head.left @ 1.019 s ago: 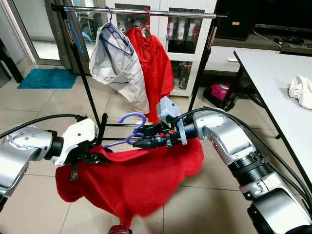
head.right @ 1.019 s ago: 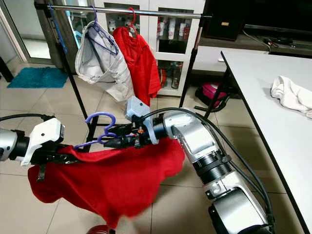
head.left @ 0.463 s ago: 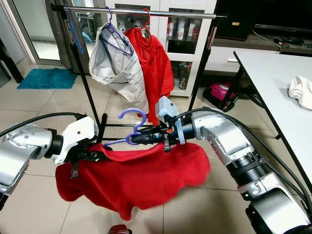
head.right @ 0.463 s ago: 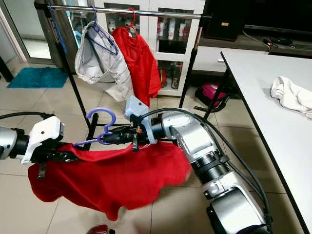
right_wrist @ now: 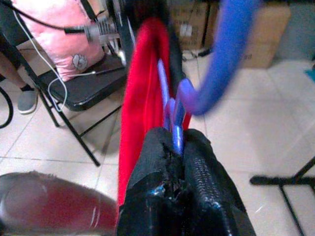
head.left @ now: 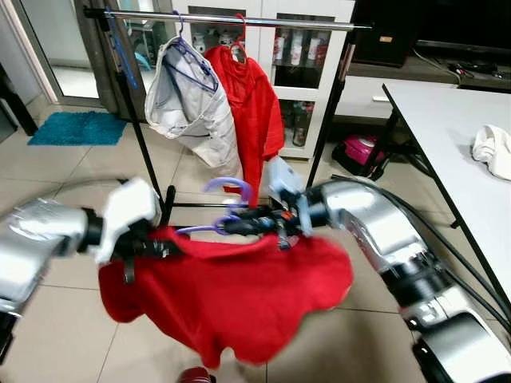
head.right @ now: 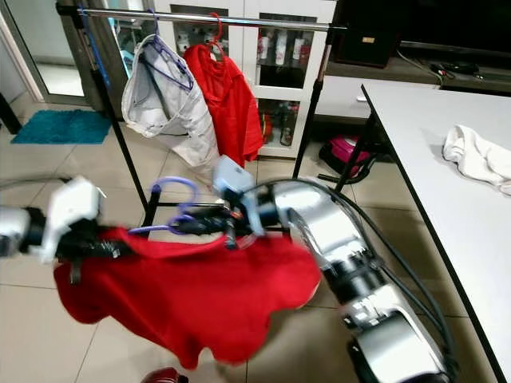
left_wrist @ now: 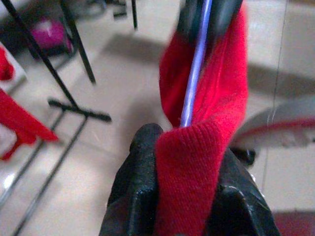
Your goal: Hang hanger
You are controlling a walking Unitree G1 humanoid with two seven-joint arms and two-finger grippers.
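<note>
The right gripper [head.left: 227, 226] pinches the purple hanger [head.left: 222, 209] near its hook. The left gripper [left_wrist: 183, 162] squeezes the red shirt [head.left: 231, 291] on it. The carrying step is on. Next, lift the hook to the rail [head.left: 239, 19] at 12 o'clock.

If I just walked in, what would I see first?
First the big red garment draped over a purple hanger, held out in front of the robot. The left gripper pinches one end of it and the right gripper clamps the hanger just below its hook. Behind them stands a clothes rack with a white garment and a red shirt hanging on it.
</note>
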